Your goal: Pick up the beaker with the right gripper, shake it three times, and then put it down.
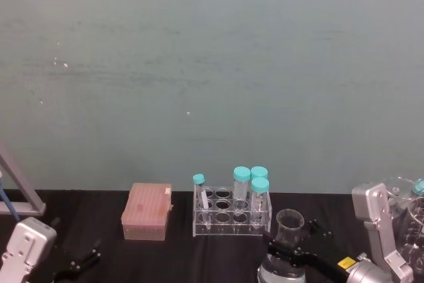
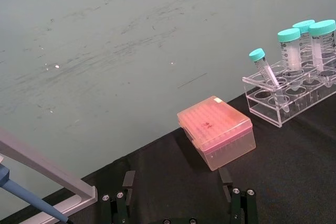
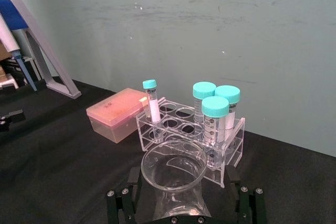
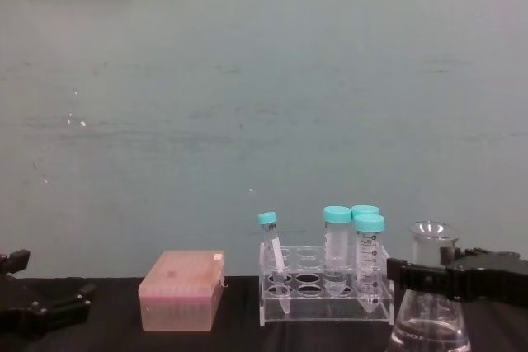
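The beaker [image 1: 289,222] is a clear glass conical flask with a little clear liquid. It stands at the front right of the black table, just right of the tube rack. My right gripper [image 1: 286,251] reaches in from the right and is open, with one black finger on either side of the beaker's neck. In the right wrist view the beaker [image 3: 173,174] sits between the fingers [image 3: 123,203], with small gaps to each side. The chest view shows the right gripper [image 4: 429,276] level with the neck of the beaker [image 4: 431,319]. My left gripper [image 1: 83,260] rests open at the front left.
A clear rack [image 1: 232,213] with several teal-capped tubes stands close behind the beaker on its left. A pink tip box [image 1: 147,211] sits left of the rack. A pipette stand [image 1: 16,193] is at the far left, and other glassware [image 1: 405,193] at the far right.
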`<state>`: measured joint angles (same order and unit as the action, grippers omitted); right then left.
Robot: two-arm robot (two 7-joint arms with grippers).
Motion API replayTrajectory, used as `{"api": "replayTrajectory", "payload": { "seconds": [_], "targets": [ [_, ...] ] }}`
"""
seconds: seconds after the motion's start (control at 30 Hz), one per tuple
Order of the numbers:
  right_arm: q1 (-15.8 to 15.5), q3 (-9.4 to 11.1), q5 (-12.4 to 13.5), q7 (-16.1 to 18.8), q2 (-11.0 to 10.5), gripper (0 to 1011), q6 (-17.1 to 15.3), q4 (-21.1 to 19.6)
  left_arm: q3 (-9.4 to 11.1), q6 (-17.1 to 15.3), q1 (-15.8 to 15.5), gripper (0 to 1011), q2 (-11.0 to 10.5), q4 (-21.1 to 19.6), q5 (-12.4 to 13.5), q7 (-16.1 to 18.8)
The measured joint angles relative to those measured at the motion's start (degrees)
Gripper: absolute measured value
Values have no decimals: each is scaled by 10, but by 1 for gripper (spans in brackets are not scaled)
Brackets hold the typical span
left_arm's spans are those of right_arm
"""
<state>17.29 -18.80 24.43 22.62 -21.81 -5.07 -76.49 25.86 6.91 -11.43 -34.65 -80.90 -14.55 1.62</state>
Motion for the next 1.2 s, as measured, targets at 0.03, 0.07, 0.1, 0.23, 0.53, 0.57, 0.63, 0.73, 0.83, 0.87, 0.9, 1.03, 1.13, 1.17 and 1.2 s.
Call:
{"api": "replayTrajectory", "payload": {
  "seconds": [0.03,0.07,0.1,0.23,0.53,0.57,0.63,0.73,0.83,0.87,0.9,1.03,1.13,1.17,1.2],
  "targets": [
    [0,0,0,0,0,1000,0,0,0,0,0,1000,0,0,0,0],
    [-1,0,0,0,0,1000,0,0,0,0,0,1000,0,0,0,0],
    [-1,1,-1,0,0,1000,0,0,0,0,0,1000,0,0,0,0],
    [-2,1,-1,0,0,1000,1,0,0,0,0,1000,0,0,0,0],
    [-1,1,-1,0,0,980,1,0,0,0,0,1000,0,0,0,0],
    [-1,1,-1,0,0,944,1,0,0,0,0,1000,0,0,0,0],
    [-1,0,-1,0,0,903,1,0,0,0,0,1000,0,0,0,0],
    [-1,0,-1,0,0,841,1,-1,0,0,0,1000,0,0,0,0],
    [-1,0,-1,0,0,735,1,-1,0,0,0,1000,0,0,0,0],
    [-1,0,-1,0,0,715,1,-1,0,0,0,1000,0,0,0,0],
    [-1,0,-1,0,0,693,1,-1,0,0,0,1000,0,0,0,0],
    [-1,0,0,0,0,556,1,-1,0,0,0,1000,0,0,0,0],
    [-1,0,0,0,0,461,1,-1,0,0,0,1000,0,0,0,0],
    [-1,0,0,0,0,461,1,-1,0,0,0,1000,0,0,0,0],
    [-1,0,0,0,0,461,1,-1,0,0,0,1000,0,0,0,0]
  ]
}}
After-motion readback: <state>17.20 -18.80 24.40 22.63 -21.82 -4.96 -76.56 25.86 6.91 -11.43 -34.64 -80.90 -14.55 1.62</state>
